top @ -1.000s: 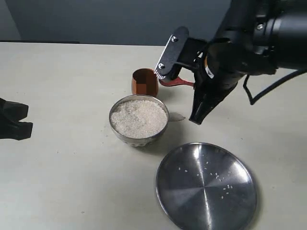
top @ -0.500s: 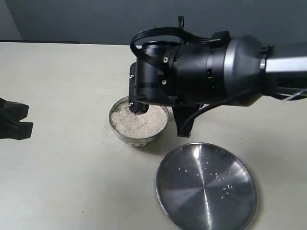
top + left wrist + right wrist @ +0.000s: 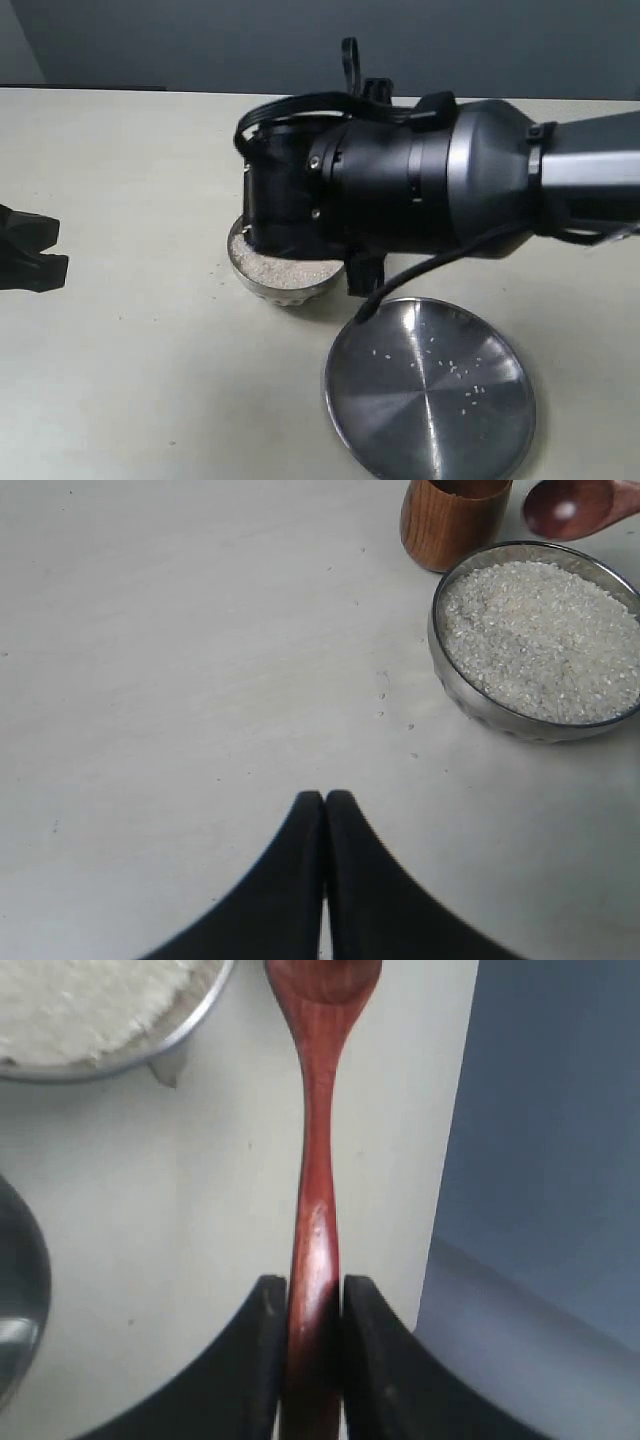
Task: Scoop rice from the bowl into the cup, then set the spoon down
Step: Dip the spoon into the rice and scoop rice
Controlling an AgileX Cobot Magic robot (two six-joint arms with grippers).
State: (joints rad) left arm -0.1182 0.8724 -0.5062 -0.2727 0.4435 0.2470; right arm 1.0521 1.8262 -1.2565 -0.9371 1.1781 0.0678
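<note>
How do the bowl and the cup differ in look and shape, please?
The bowl is shiny steel; the cup is glossy reddish-brown, like wood. The bowl is wide and round-walled; the cup is narrower and straight-sided. The bowl is full of rice; the cup's inside is cut off by the frame edge, so its contents cannot be told. Both stand upright on the table, close together.

Pale cream tabletop (image 3: pixel 130 380), matte, faintly speckled with small marks. Dark grey-blue wall (image 3: pixel 180 40) directly behind far edge. Soft, even lighting, diffuse shadows only.
</note>
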